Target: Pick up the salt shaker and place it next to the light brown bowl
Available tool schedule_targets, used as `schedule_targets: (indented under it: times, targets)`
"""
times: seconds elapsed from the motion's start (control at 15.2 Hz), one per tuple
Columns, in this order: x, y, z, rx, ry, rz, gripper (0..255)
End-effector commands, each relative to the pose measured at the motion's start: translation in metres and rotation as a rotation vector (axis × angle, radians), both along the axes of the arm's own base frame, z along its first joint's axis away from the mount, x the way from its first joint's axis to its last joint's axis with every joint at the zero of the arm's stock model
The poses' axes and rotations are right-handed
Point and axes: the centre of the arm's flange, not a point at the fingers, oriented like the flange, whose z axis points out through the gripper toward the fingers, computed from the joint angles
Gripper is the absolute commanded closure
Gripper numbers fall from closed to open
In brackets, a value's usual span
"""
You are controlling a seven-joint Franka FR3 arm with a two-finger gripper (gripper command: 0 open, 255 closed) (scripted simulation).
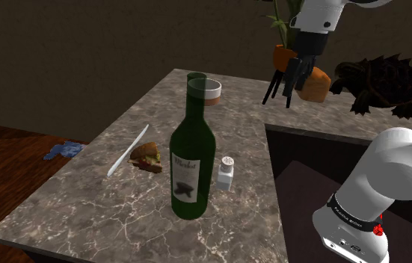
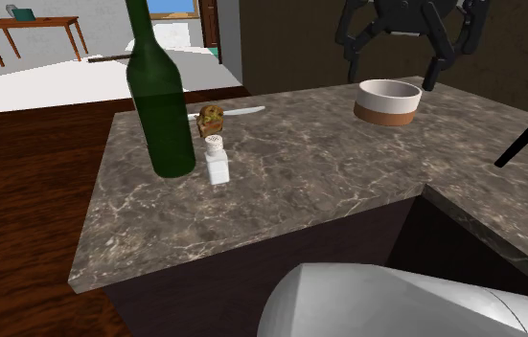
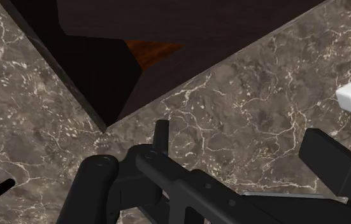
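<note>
Shoulder view: salt shaker (image 1: 226,172) stands centre frame, just beside the green bottle (image 1: 191,149). Gripper (image 1: 280,96) is upper right, fingers spread wide, holding nothing. Second exterior view: bowl (image 2: 387,101) in full sight, upper right (the bottle half-hides it from the shoulder). Wrist view: marble counter (image 3: 231,121) beyond the fingers.

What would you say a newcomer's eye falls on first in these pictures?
The tall dark green bottle stands on the brown marbled counter, with the small white salt shaker close beside it. Farther along sits the brown bowl with a white rim, and the open black gripper hangs above that end.
</note>
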Motion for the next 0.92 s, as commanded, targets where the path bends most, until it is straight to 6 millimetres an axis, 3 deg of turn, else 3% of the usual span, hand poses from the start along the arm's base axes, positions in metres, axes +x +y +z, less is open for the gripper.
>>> schedule_targets:
  times: [0.0, 0.86]
  targets:
    - [0.0, 0.0, 0.0, 0.0, 0.0, 0.0, 0]
    - [0.0, 0.165, -0.054, -0.013, -0.031, 0.049, 0]
